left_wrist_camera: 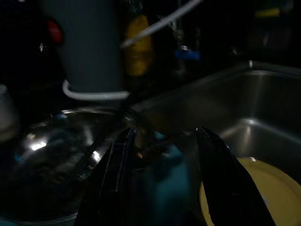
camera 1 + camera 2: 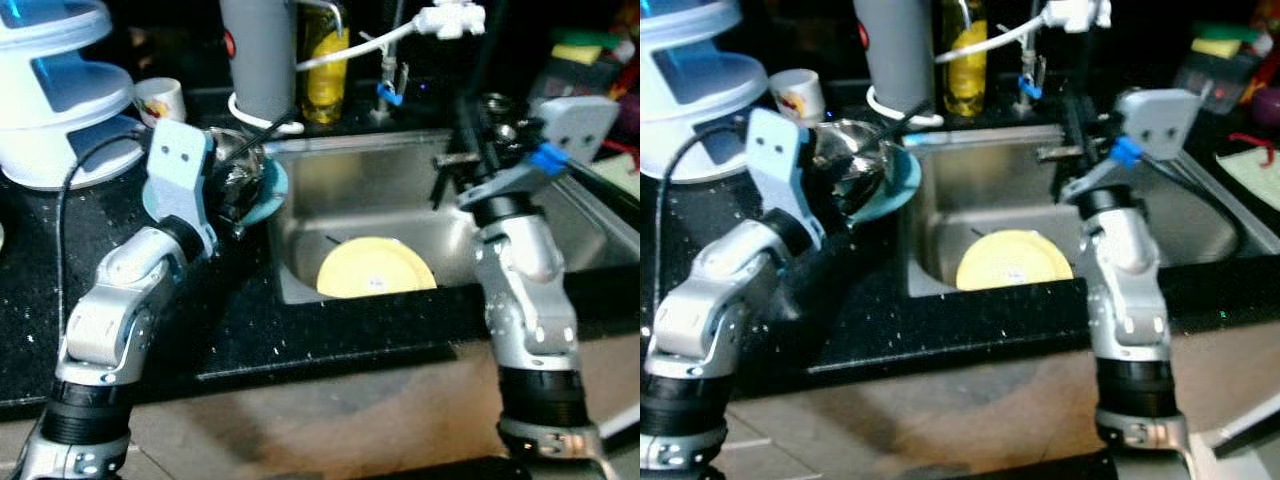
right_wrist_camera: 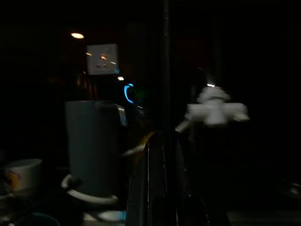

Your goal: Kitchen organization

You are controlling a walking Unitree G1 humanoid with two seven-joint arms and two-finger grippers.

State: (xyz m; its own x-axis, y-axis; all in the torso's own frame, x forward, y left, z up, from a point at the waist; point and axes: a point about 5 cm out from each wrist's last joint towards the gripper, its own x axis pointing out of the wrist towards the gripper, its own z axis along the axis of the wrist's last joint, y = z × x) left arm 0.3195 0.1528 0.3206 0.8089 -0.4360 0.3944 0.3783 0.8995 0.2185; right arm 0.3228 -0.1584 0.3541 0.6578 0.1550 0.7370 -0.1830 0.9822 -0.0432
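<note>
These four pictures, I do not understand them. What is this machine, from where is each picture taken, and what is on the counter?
It is a humanoid robot with two silver arms standing at a kitchen counter. The two bright pictures come from cameras in its head, looking down. The two dark ones come from a camera on each wrist, looking along that gripper's black fingers.

The left gripper is open at a steel bowl that sits on a teal plate on the black counter, beside the sink. A yellow plate lies in the sink. The right gripper is raised over the sink, near the tap, its fingers together.

Behind stand a grey jug, a yellow bottle and a cup.
</note>
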